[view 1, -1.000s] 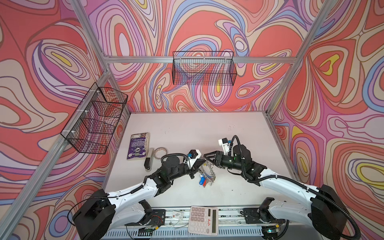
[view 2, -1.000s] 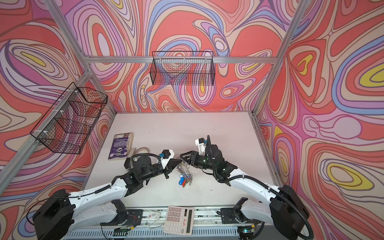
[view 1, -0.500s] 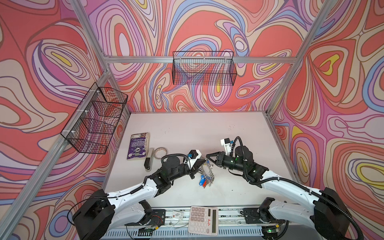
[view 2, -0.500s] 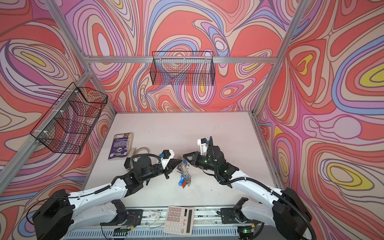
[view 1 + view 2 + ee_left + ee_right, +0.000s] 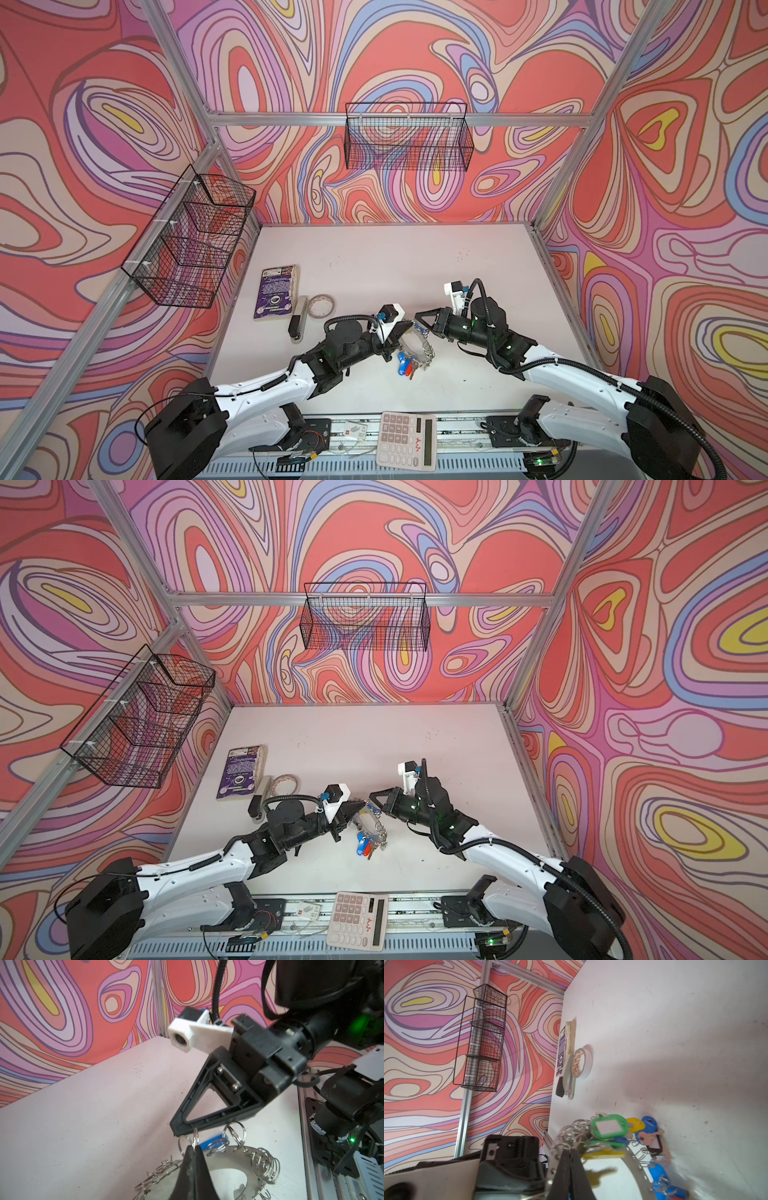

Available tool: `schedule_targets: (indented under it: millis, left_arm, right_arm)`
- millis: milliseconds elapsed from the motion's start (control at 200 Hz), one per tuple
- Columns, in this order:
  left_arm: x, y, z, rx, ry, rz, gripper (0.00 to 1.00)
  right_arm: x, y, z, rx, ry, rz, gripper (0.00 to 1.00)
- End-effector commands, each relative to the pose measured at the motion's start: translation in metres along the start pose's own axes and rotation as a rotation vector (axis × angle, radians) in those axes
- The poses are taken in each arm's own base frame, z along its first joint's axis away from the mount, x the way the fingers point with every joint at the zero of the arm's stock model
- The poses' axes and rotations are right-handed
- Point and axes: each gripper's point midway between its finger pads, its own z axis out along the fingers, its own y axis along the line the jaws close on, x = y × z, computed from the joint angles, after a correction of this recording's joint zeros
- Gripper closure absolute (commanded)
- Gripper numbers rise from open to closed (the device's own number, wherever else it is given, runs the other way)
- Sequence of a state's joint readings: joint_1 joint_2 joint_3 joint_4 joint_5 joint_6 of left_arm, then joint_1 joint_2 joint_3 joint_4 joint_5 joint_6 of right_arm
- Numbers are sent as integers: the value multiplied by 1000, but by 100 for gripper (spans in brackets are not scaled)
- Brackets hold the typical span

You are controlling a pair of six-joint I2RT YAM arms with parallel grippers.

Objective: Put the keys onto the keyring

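Observation:
The keyring is a flat grey disc held tilted above the table, its rim hung with small split rings. Keys with blue and red tags dangle from its lower edge. My left gripper is shut on one split ring at the upper rim. My right gripper is shut on a split ring right there, tip to tip with the left. In the right wrist view, green, yellow and blue tags bunch on the keyring.
A purple book, a tape roll and a stapler lie left of the arms. A calculator sits on the front rail. Wire baskets hang on the left wall and back wall.
My right gripper has closed from partly open and edged slightly right. The left arm and keyring have stayed put.

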State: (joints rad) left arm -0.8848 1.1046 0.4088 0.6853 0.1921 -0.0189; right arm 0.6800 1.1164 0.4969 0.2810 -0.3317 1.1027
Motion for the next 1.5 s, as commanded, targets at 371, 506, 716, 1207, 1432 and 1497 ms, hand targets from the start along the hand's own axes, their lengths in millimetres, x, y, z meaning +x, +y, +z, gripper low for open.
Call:
schedule_targets:
  millis: [371,506,716,1207,1432,1497]
  left_arm:
    - [-66,1,-8,-31,-301,3,100]
    - [-65,-3,-5,-2,-323,-34,100]
    - [-68,-8,-3,46,-385,-88,100]
    - [-76,-10,-1,88,-409,-138,100]
    - [-82,-6,0,107,-418,-165,100]
    - [-82,-4,1,106,-416,-177,100]
  right_arm:
    - [-19,-26,-22,96,-81,-6,76]
    - [-49,5,-42,49,-162,-184,66]
    - [-37,69,-43,-197,-72,-484,65]
    - [-6,82,-44,-426,40,-496,73]
    - [-1,83,-47,-465,42,-490,84]
    - [0,83,-47,-471,45,-485,89]
